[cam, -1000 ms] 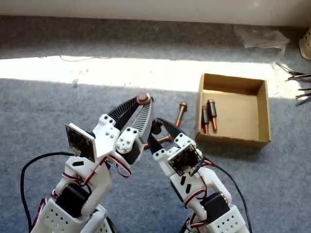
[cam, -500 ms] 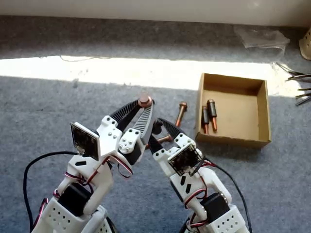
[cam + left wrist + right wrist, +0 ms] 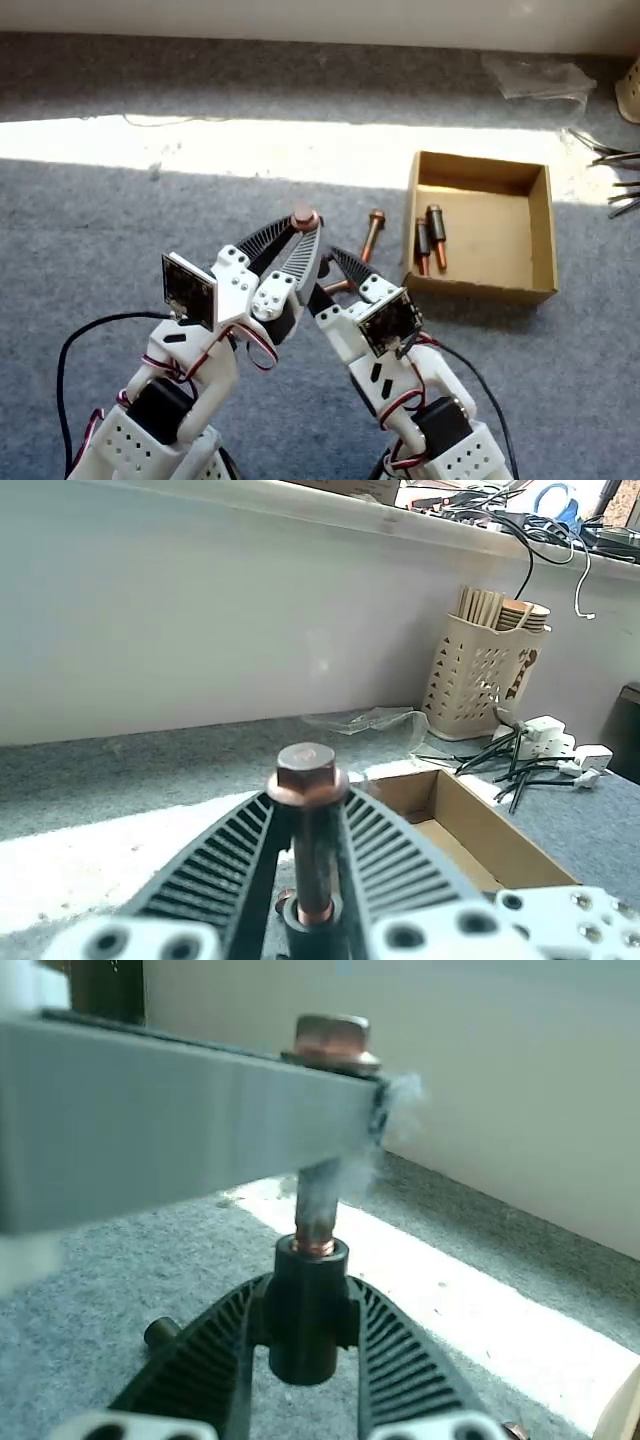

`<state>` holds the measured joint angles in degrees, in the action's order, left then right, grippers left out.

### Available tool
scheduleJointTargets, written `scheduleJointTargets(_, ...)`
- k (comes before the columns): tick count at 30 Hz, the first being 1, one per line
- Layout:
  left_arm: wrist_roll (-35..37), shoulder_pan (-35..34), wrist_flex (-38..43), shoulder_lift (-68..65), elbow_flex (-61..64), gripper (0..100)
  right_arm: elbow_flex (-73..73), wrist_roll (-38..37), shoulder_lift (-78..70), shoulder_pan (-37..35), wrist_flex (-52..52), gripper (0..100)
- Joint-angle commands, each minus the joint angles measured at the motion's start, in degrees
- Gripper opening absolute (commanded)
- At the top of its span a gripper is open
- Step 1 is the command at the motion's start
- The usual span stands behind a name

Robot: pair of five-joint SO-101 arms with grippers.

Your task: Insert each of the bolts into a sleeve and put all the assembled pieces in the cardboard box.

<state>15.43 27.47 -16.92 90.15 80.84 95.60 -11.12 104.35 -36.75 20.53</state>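
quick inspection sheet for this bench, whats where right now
surface: grey carpet, sunlit band across it
job's things: bolt tip at sleeve mouth; loose bolt beside box; two assembled pieces in box
clutter: plastic bag
grippers: left gripper shut on bolt; right gripper shut on sleeve
cables: black cable by left arm; more cables at the edge
surroundings: wall, basket
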Motion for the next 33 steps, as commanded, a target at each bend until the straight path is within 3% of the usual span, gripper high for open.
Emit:
scheduleJointTargets(1,0.44,-1.1,1.41,0.75,0.75,1,7.69,0.97,0.75,-0.22,-0.22,0.5)
scheduleJointTargets(12,0.18,-1.54,1.32,0.75,1.36,1,7.69,1.23,0.75,-0.22,-0.22,0.5)
scheduleJointTargets(17,0.09,-1.54,1.14,0.75,1.45,1,7.6,6.68,0.75,1.98,-0.22,0.5)
scheduleJointTargets(29,0.0,-1.45,1.41,0.75,3.82,1,6.55,6.77,0.75,3.3,-0.22,0.5)
scheduleJointTargets(33,0.18,-1.36,1.23,0.75,3.82,8,6.64,6.77,0.75,3.3,-0.22,0.5)
